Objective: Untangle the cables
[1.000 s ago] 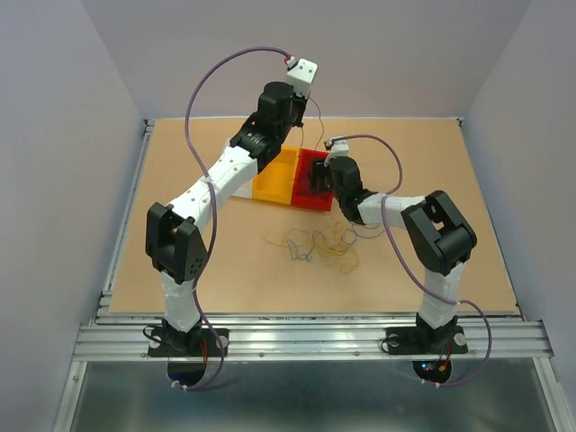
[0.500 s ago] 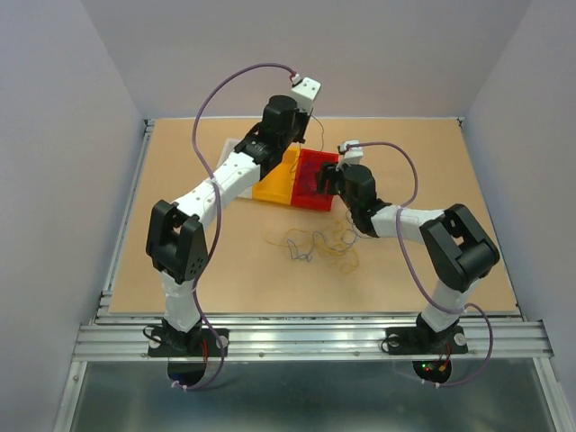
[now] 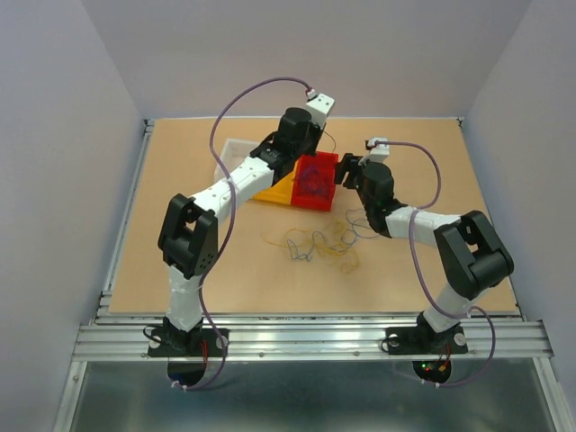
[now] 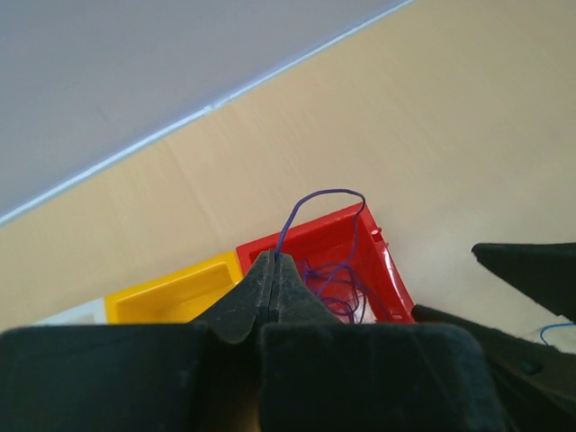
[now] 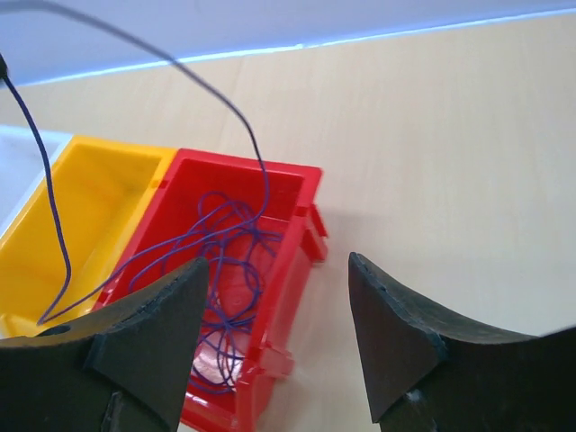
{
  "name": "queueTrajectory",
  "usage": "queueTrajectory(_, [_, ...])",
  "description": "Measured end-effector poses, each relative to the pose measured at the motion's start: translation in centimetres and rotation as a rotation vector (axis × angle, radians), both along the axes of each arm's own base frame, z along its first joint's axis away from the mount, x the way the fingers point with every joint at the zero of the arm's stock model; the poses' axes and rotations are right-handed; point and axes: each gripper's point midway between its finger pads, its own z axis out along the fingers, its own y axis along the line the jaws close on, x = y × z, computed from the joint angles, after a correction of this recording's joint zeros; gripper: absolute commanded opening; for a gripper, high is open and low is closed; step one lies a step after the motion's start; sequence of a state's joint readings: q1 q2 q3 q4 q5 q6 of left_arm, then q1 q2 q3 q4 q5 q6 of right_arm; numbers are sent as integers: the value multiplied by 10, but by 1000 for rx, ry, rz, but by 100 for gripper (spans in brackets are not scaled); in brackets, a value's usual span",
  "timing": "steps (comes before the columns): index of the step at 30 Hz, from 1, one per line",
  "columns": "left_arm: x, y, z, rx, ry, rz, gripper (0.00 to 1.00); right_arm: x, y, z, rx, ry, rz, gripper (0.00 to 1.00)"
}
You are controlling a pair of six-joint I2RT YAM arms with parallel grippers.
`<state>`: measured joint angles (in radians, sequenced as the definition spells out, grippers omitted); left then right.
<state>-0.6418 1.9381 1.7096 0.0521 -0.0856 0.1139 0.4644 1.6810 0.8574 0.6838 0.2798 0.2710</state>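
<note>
- Your left gripper (image 4: pixel 274 268) is pinched tight. A purple wire (image 4: pixel 324 192) is caught between the fingertips, loops up from them and drops into the red bin (image 4: pixel 389 270).
- From overhead, the left gripper (image 3: pixel 308 153) hangs over the far side of the red bin (image 3: pixel 315 184).
- Your right gripper (image 5: pixel 279 270) stands wide with nothing between its fingers. Overhead, the right gripper (image 3: pixel 349 171) sits just beside the red bin's right side.
- Most of the purple wire (image 5: pixel 225 261) lies coiled on the floor of the red bin (image 5: pixel 247 164). Two strands rise toward the upper left, one passing over the yellow bin (image 5: pixel 99 153).
- The yellow bin touches the red bin's left side, and a white bin (image 3: pixel 230 148) sits beyond it.
- A loose tangle of wires (image 3: pixel 319 241), in yellow, tan and blue, lies on the table (image 3: pixel 225 261) in front of the bins, between the two arms.
</note>
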Motion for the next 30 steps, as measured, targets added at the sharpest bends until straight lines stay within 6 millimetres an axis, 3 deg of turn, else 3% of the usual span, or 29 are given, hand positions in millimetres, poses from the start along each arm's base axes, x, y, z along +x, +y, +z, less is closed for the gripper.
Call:
queueTrajectory(6, [5, -11, -51, 56, 66, -1, 0, -2, -28, 1, 49, 6, -74, 69])
queueTrajectory(14, [4, -7, -116, 155, 185, 20, 0, -3, -43, -4, 91, 24, -109, 69])
queueTrajectory(22, [4, -13, -145, 278, 242, 10, 0, -3, -42, -4, 115, 27, -103, 69])
queueTrajectory(26, [-5, -25, -153, 328, 263, -28, 0, -3, -42, -4, 120, 28, -101, 68])
queueTrajectory(30, [2, -46, -161, 346, 269, -53, 0, -3, -41, -3, 123, 28, -100, 68])
